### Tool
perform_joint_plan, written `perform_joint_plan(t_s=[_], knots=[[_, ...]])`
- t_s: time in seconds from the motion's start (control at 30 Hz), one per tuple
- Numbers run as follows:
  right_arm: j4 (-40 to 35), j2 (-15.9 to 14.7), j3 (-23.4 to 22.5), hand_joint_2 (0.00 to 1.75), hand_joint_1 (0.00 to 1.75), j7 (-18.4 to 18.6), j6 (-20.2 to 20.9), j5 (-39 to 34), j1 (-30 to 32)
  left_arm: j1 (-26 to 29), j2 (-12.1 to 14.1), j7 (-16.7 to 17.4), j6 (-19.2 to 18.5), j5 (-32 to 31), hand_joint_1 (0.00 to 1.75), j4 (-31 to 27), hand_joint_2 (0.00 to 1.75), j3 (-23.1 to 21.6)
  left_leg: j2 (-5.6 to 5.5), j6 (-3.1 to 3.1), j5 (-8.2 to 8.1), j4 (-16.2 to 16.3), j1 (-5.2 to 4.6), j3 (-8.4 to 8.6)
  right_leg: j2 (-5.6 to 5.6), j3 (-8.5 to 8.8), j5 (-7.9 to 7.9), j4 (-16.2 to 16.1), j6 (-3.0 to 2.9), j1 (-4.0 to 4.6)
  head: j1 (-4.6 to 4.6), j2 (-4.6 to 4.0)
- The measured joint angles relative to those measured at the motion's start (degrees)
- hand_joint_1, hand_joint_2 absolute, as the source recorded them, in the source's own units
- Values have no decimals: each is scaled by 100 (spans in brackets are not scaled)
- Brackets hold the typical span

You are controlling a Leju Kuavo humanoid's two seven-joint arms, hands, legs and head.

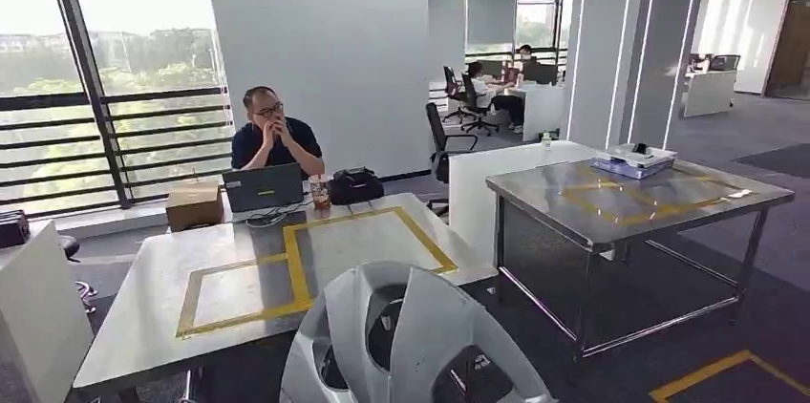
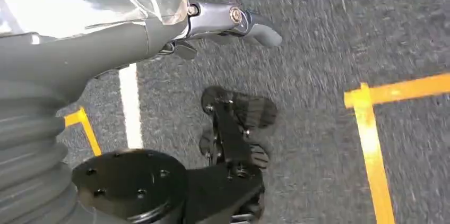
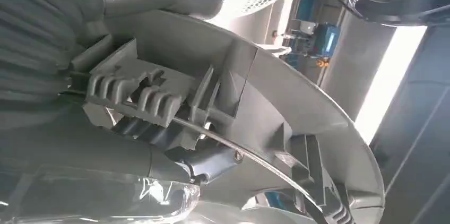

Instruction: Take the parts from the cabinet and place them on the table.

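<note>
- Fingers [image 3: 212,161] of right hand [image 3: 159,144] are clamped on the grey plastic part [image 3: 297,112]: thumb on one face, dark fingers tucked behind the ribbed clip block on its inner side.
- Same part shows at the bottom of head view [image 1: 411,336]: round, silver-grey, spoked w/ cutouts, held up in front of the robot, just short of the near table [image 1: 143,327].
- Left hand [image 2: 212,22] hangs over grey carpet [image 2: 329,33]; thumb out straight, nothing seen in it. Other fingers mostly hidden behind the cover, so can't tell if they're spread or curled.
- Near table: steel top w/ yellow tape rectangles [image 1: 296,274]. Far edge has a cardboard box [image 1: 194,204], laptop [image 1: 263,187], drink cup [image 1: 320,191], black bag [image 1: 355,185].
- Person [image 1: 275,140] sits behind the laptop, hand at face.
- 2nd steel table [image 1: 640,201] off to the right, also taped yellow, w/ a flat white box [image 1: 632,161] on its far corner.
- Yellow + white tape lines [image 2: 371,144] on the floor under left hand.
</note>
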Motion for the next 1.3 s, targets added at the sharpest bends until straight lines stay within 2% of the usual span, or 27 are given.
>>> perform_joint_plan(t_s=[0.07,0.1,0.13,0.17,0.23,0.27,0.4,0.43,0.5,0.57,0.6,0.63,0.67,0.73,0.77,0.83,0.9,0.93,0.97,1.0,1.07,1.1,1.13,1.17,1.23,1.27,1.3], knots=[[4,0,0,175,175,2,2,-4,8,15,-9,2,0,-24,0,0,175,28,8,-32,-357,959,25,-476,0,-3,-5,2,-6,10,2,0],[9,0,0,175,175,2,7,-4,10,23,-13,2,0,-48,0,0,175,39,8,-34,-343,1133,31,-582,2,1,-8,3,-8,12,-3,0],[9,0,2,175,175,2,9,-4,9,24,-13,2,0,-57,0,0,175,42,8,-24,-198,993,32,-541,6,9,-10,3,-9,13,-2,0],[9,0,2,175,175,2,11,-4,6,23,-13,2,0,-70,0,0,175,44,8,-8,55,582,32,-360,12,21,-12,2,-8,16,-5,2],[9,13,0,175,175,2,13,-7,-2,20,-9,2,0,-90,0,0,175,48,8,81,581,-549,15,183,23,48,-16,-2,-7,25,-3,0],[9,20,0,175,175,2,13,-7,-2,9,-2,2,0,-90,0,0,175,55,8,117,531,-801,-17,306,24,37,-26,6,9,51,0,0],[9,20,4,175,175,4,17,-7,-2,18,-11,2,0,-90,0,0,175,83,14,190,546,-857,-61,295,22,38,-23,-41,136,49,2,0],[4,17,2,175,175,2,17,-7,-2,20,-19,2,0,-90,0,-2,175,85,18,232,604,-955,8,392,15,-10,-44,30,147,34,6,2],[4,11,-2,175,175,-4,15,-4,-16,1,-17,0,0,-116,0,-2,175,96,19,281,617,-967,-9,412,14,-286,-317,597,116,39,17,0],[7,2,-2,175,175,-22,15,2,10,-7,-22,-2,-2,-168,0,0,175,111,16,297,605,-965,-26,409,14,-796,-640,1555,112,36,24,0],[9,-7,-2,175,175,-24,11,11,23,-8,-22,-13,-4,-186,0,7,175,120,13,300,597,-963,-30,414,13,-975,-674,1846,145,32,26,0],[9,-15,-2,175,175,-26,2,15,36,-11,-22,-31,-15,-217,0,15,175,129,6,299,587,-963,-30,425,13,-984,-600,1784,187,26,28,0],[11,-22,-4,175,175,-30,-9,20,38,-16,-22,-46,-20,-234,0,28,175,133,-4,292,572,-961,-28,444,11,-844,-423,1452,243,21,33,0],[9,-22,-4,175,175,-33,-17,28,37,-34,-22,-63,-20,-284,0,52,175,138,-17,247,521,-926,-20,485,1,-345,-1,403,327,4,35,2],[9,-22,-4,175,175,-33,-17,33,35,-39,-22,-74,-20,-293,0,57,175,140,-17,205,474,-883,-47,478,-9,-172,90,3,287,5,41,0],[0,-22,-4,175,175,-33,-22,46,42,-50,-22,-87,-20,-306,0,66,175,168,-15,155,415,-859,-60,481,4,-117,81,19,142,39,28,0],[0,-22,-7,175,175,-33,-33,55,43,-57,-22,-92,-20,-337,0,81,175,188,-4,100,392,-861,-39,494,13,-118,69,15,63,70,28,0],[-7,-20,-9,175,175,-33,-33,57,43,-63,-2,-101,-20,-341,0,79,175,195,8,71,351,-840,-32,476,16,-81,74,-4,32,-2,30,2],[-15,-20,-7,175,175,-33,-33,61,42,-65,-20,-105,-20,-345,0,83,175,203,8,24,274,-693,-23,441,14,-54,52,-6,0,-2,20,0],[-15,-7,-7,175,175,-33,-35,61,43,-78,-20,-107,-20,-347,0,87,175,210,9,-9,97,-362,0,285,14,-34,38,-5,-22,-4,-1,0],[-17,0,-7,175,175,-33,-35,61,45,-71,-20,-109,-20,-350,0,96,175,223,12,-63,-310,663,44,-270,14,-20,12,-2,-51,11,8,0],[-17,2,-4,175,175,-33,-35,63,54,-64,-20,-109,-20,-350,0,98,175,225,12,-75,-362,989,52,-484,16,-13,2,-1,-58,14,6,0],[-15,2,-4,175,175,-33,-35,66,68,-63,-22,-109,-20,-350,0,98,175,225,12,-74,-278,1032,52,-570,24,6,-17,-1,-53,16,2,0],[-17,2,-4,175,175,-33,-35,66,75,-63,-20,-109,-20,-350,0,98,175,227,12,-61,-51,776,51,-503,30,34,-40,-1,-47,21,4,0],[-17,13,-4,175,175,-33,-35,63,72,-64,-17,-109,-20,-354,0,98,175,229,11,7,551,-258,36,-60,43,116,-81,-5,-31,37,4,0],[-26,20,-4,175,175,-33,-35,63,72,-64,-9,-111,-20,-354,0,98,175,238,12,88,735,-734,5,142,45,137,-103,-17,-23,31,6,0],[-28,22,-4,175,175,-33,-35,63,70,-74,-4,-111,-20,-356,0,101,175,245,27,135,631,-807,-24,184,45,131,-122,-2,10,89,22,-2]])
